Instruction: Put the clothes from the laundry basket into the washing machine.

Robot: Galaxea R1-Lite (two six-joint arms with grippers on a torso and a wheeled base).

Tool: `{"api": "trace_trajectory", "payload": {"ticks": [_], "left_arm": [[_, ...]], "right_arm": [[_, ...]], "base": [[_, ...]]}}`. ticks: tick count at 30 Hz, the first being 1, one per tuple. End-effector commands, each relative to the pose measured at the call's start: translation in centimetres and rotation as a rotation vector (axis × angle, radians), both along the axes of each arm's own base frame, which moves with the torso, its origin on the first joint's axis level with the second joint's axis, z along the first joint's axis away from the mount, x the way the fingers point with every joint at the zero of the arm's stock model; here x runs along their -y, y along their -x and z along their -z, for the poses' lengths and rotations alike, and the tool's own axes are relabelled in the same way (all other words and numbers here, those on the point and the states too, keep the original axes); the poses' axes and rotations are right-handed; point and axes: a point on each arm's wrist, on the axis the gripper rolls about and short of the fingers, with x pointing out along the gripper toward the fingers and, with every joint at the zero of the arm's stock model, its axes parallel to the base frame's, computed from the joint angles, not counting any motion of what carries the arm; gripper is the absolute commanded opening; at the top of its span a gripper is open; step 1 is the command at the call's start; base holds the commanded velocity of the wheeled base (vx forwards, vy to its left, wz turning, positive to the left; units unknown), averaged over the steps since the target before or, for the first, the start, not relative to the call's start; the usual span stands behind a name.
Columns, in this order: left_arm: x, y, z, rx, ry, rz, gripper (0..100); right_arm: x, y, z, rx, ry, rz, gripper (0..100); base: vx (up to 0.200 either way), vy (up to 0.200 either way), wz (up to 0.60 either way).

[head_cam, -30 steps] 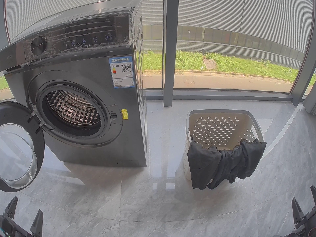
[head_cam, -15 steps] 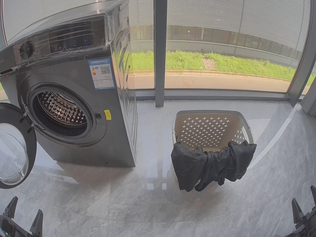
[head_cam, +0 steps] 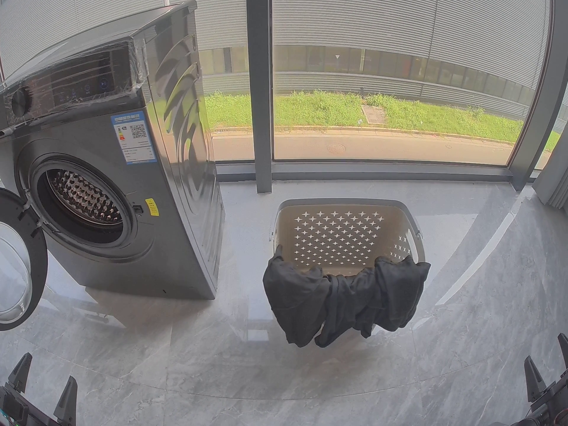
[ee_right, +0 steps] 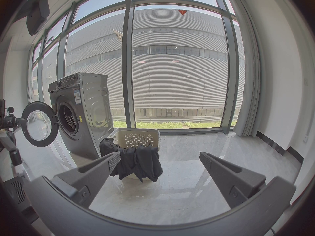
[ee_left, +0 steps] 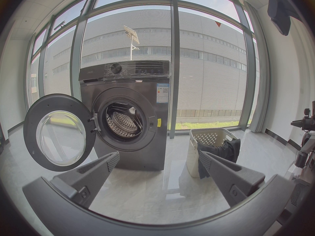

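A cream laundry basket (head_cam: pixel 346 232) (ee_left: pixel 210 137) (ee_right: pixel 136 138) stands on the floor ahead. Dark clothes (head_cam: pixel 340 303) (ee_left: pixel 223 149) (ee_right: pixel 136 163) hang over its near rim. To its left is the grey washing machine (head_cam: pixel 106 167) (ee_left: pixel 129 115) (ee_right: pixel 82 112), its round door (head_cam: pixel 15 267) (ee_left: pixel 59 131) (ee_right: pixel 38 124) swung open and the drum (head_cam: pixel 83 199) bare. My left gripper (head_cam: pixel 42 389) (ee_left: pixel 159 159) is low at the near left, open and empty. My right gripper (head_cam: pixel 547 359) (ee_right: pixel 159 159) is low at the near right, open and empty, well short of the basket.
Tall windows with a dark post (head_cam: pixel 258 84) rise behind the machine and basket. A grey curtain (ee_right: pixel 254 82) hangs at the right wall. Bare glossy tile floor (head_cam: pixel 266 374) lies between me and the basket.
The whole head view has shifted: machine and basket now sit further left in the picture, so the camera moved sideways to the right. Both grippers keep their places in view, open.
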Motion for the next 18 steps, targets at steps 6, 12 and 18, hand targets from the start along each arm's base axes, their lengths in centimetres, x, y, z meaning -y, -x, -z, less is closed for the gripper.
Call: {"api": "trace_trajectory", "payload": {"ticks": [6,12,18], "left_arm": [[0.0,0.0,0.53,-0.001,0.0,0.0,100],[0.0,0.0,0.53,-0.001,0.0,0.0,100],[0.0,0.01,0.49,0.001,-0.003,0.0,100]], "right_arm": [[0.0,-0.05,0.51,-0.008,0.0,-0.001,100],[0.0,-0.05,0.51,-0.008,0.0,-0.001,100],[0.0,-0.05,0.51,-0.008,0.0,-0.001,100]], "base": [[0.0,-0.2,0.0],[0.0,-0.167,0.0],[0.0,0.0,0.0]]}}
